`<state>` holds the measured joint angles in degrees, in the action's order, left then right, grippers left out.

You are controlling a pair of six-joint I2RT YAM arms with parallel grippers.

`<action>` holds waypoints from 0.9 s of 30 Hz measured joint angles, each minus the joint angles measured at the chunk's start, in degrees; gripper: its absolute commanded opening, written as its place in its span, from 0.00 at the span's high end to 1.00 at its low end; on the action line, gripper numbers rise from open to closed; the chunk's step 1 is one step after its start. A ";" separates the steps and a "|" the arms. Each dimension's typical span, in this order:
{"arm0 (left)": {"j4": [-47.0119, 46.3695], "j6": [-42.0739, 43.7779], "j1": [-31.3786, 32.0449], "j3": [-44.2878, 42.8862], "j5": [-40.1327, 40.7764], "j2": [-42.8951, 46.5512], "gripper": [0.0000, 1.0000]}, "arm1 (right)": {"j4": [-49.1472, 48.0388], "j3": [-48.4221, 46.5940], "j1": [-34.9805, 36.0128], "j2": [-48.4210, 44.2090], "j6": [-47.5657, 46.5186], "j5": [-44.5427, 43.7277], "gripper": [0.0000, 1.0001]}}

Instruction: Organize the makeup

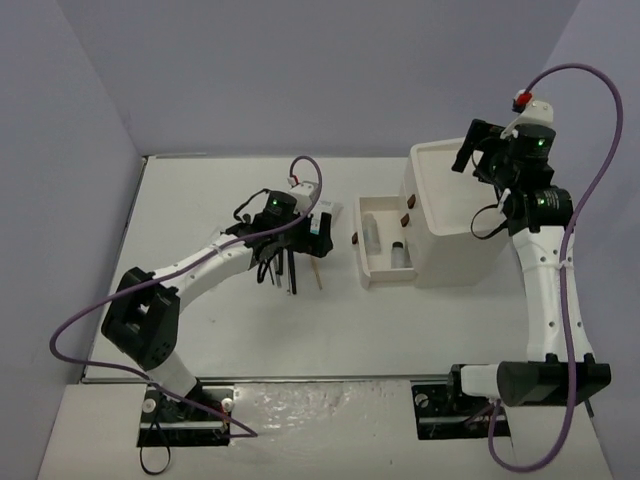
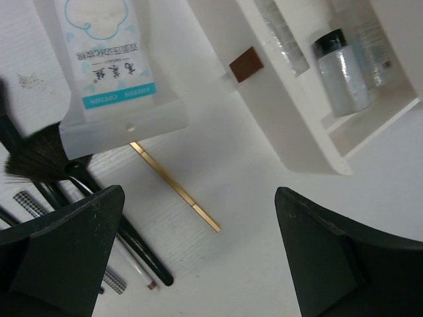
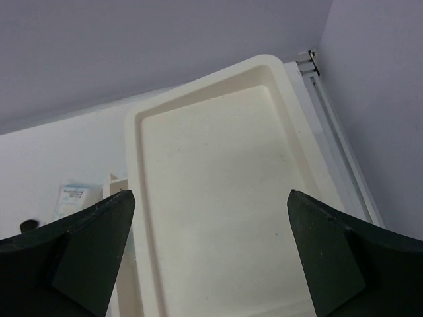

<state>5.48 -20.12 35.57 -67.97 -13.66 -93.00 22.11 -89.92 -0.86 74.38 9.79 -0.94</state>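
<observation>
While the left gripper [image 2: 198,221] gaped empty (the right gripper [image 3: 211,201] likewise), the gold stick [image 2: 165,177] just ahead of it probably wanted a centred pinch, clear of the brushes [image 2: 39,160] leftward.

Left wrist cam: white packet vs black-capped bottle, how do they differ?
The packet is flat, white with blue print; the bottle is round, clear, black-capped. The packet lies on the table; the bottle sits inside the open drawer. Both lie down, neither gripped.
</observation>
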 measured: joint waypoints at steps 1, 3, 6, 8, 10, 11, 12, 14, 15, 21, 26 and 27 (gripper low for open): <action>-1.34 1.05 -1.15 1.16 -1.39 -0.22 0.03 | 0.22 -0.26 -2.70 0.81 0.31 2.12 0.03; -3.56 3.15 -2.64 2.39 -3.20 -0.68 0.03 | 0.86 -0.56 -7.15 1.96 0.73 5.22 0.04; -7.12 6.76 -3.18 2.70 -5.64 -1.85 0.03 | 2.11 -0.64 -12.63 3.17 1.15 9.60 0.04; -8.83 9.15 -3.01 2.14 -7.45 -3.33 0.03 | 2.63 -0.64 -15.15 3.83 1.52 12.04 0.04; -8.91 11.55 -2.80 0.12 -9.46 -5.77 0.03 | 2.88 -0.63 -16.73 4.56 1.70 13.65 0.04; -8.99 12.59 -2.74 -1.37 -10.51 -7.38 0.03 | 2.94 -0.62 -17.15 4.99 1.72 14.42 0.04; -9.11 13.56 -2.69 -3.03 -11.58 -9.15 0.03 | 2.99 -0.62 -17.44 5.45 1.72 15.19 0.04; -9.31 14.86 -2.66 -6.02 -13.56 -12.54 0.03 | 2.99 -0.58 -17.48 6.58 1.69 16.95 0.05; -9.37 15.42 -2.64 -7.40 -14.50 -14.22 0.03 | 2.99 -0.52 -17.47 7.18 1.67 17.94 0.05; -9.51 16.77 -2.34 -12.82 -18.12 -23.27 0.05 | 2.95 -0.16 -17.43 10.14 1.01 21.53 0.05; -8.45 17.11 -1.57 -16.87 -19.32 -28.28 0.09 | 2.97 -0.05 -17.49 11.19 0.32 22.62 0.05; -8.39 17.19 -1.32 -17.80 -19.51 -28.95 0.09 | 2.94 -0.05 -17.51 11.41 0.18 22.92 0.05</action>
<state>-2.91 -2.94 34.25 -85.76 -33.17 -121.95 25.04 -89.97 -18.37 85.79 9.97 21.98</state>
